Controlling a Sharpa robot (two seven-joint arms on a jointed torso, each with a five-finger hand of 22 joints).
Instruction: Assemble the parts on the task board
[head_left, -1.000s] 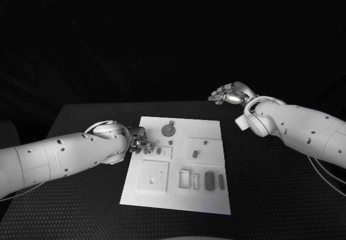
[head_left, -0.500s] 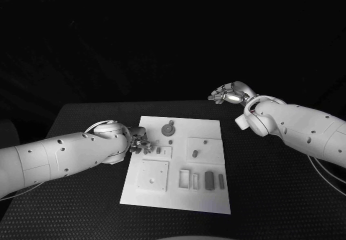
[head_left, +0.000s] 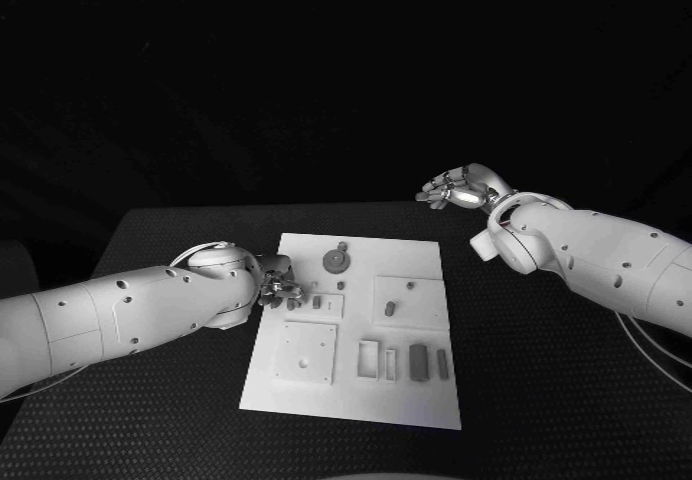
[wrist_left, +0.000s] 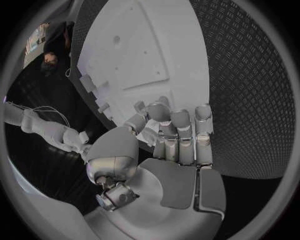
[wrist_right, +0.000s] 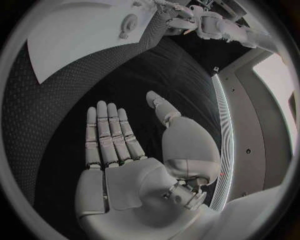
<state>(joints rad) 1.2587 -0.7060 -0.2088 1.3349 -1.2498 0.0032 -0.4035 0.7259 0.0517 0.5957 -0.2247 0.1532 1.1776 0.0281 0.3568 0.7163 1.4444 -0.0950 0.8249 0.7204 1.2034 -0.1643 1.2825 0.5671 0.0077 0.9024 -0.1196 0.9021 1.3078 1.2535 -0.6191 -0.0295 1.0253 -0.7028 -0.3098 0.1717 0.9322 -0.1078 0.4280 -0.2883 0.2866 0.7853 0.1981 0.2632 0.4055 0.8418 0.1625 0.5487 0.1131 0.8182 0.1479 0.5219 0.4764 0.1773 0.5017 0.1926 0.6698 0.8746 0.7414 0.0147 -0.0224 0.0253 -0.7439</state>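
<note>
While left hand (head_left: 281, 291) crowds the task board's (head_left: 361, 400) edge — right hand (head_left: 459, 188) floats wide.

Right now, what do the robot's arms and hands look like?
Both arms are thick, smooth white shells dotted with small dark holes. Each ends in a silver, jointed robot hand, left and right, with pale pads on the palm and fingers. Thin cables loop at the wrists.

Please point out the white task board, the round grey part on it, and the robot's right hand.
White rectangular task board (head_left: 418, 404): head view, bare near corner.
Round grey part (head_left: 335, 261): head view, disc centre.
Silver right hand (wrist_right: 134, 165): right wrist view, palm.
</note>
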